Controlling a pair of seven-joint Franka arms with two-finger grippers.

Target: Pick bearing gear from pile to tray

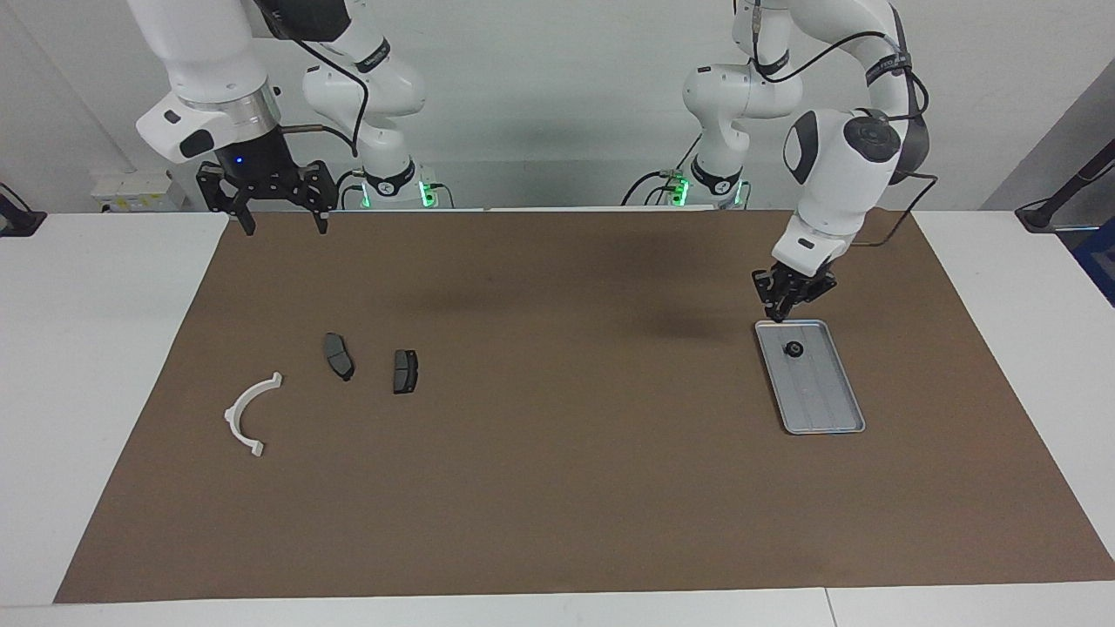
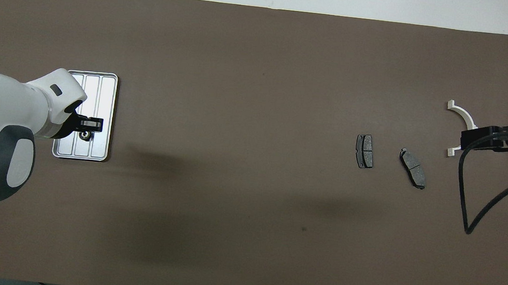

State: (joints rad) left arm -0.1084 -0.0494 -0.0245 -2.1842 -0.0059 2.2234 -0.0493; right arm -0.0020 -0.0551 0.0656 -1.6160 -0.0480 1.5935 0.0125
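I see one small black bearing gear [image 1: 794,349] lying in the tray [image 1: 827,409] at its robot-side end, the tray's long axis running away from the robots, my left gripper [image 1: 778,313] clenched over that end, my right gripper [image 1: 279,222] waiting spread wide.

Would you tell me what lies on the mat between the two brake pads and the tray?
Nothing: between the brake pads and the tray only bare brown mat shows, in both the facing and overhead views.
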